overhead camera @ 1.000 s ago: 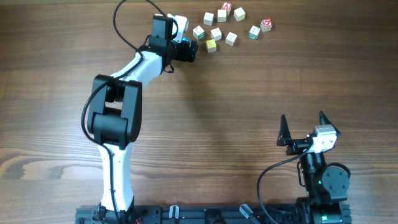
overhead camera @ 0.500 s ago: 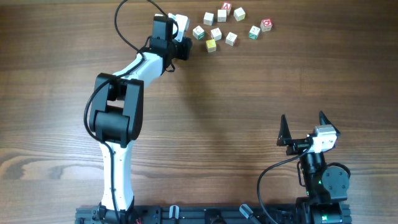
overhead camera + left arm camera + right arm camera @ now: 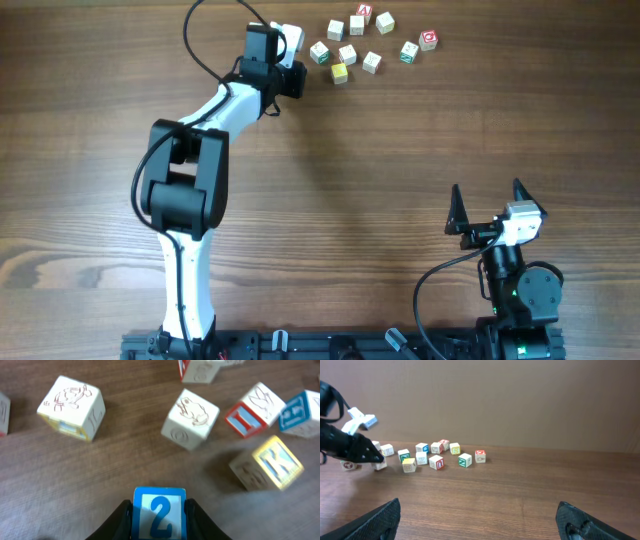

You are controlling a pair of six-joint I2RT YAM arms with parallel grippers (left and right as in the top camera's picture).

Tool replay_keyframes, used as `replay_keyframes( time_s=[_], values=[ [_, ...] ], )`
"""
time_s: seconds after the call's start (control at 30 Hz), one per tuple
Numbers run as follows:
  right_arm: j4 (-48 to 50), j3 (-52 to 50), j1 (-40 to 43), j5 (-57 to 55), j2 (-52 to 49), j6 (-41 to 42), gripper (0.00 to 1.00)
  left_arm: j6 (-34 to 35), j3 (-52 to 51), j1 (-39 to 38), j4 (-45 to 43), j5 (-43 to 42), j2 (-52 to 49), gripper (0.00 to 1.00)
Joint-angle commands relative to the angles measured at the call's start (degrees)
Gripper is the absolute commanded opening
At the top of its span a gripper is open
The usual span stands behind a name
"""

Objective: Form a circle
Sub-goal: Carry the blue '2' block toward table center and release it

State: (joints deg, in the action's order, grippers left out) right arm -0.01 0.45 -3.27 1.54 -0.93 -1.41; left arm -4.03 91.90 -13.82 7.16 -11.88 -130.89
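The left hand (image 3: 159,508) grasps a blue cube (image 3: 160,516) printed "2"; other pale cubes (image 3: 348,54) with coloured faces lie scattered on the tabletop (image 3: 400,160); right hand (image 3: 487,192) released.

Setting: a robotics test bench. A black mounting rail (image 3: 250,346) lines the lower frame edge of a wood-grain table (image 3: 400,180). A plain brown wall (image 3: 510,400) stands behind.

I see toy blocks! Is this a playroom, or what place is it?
Likely a robot test bench, not a playroom: the left arm and right arm stand at a wooden table, and the left gripper pinches the blue 2 block.
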Motion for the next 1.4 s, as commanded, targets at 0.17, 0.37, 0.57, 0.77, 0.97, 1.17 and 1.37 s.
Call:
replay_keyframes(
  time_s=[0.17, 0.37, 0.57, 0.77, 0.97, 1.17, 1.37],
  values=[
    [0.11, -0.15, 0.24, 1.11, 0.5, 0.11, 1.0, -0.04, 0.79, -1.09, 18.25, -1.64, 19.58, 0.28],
    [0.11, -0.15, 0.24, 1.11, 0.5, 0.09, 1.0, -0.28, 0.79, -4.96, 34.6, -1.6, 25.9, 0.26],
    [0.11, -0.15, 0.24, 1.11, 0.5, 0.09, 1.0, -0.22, -0.96, -9.68, 40.22, -1.62, 25.99, 0.24],
    [0.11, -0.15, 0.24, 1.11, 0.5, 0.09, 1.0, 0.0, -7.74, -15.45, 28.3, -1.6, 25.88, 0.23],
    [0.11, -0.15, 0.24, 1.11, 0.5, 0.09, 1.0, 6.49, -21.79, -18.78, 3.32, -1.62, 24.63, 0.19],
    [0.11, -0.15, 0.24, 1.11, 0.5, 0.09, 1.0, 9.27, -25.35, -20.59, -6.45, -1.6, 18.51, 0.17],
    [0.11, -0.15, 0.24, 1.11, 0.5, 0.09, 1.0, 9.31, -25.35, -23.1, -8.33, -1.6, 13.31, 0.19]
  ],
)
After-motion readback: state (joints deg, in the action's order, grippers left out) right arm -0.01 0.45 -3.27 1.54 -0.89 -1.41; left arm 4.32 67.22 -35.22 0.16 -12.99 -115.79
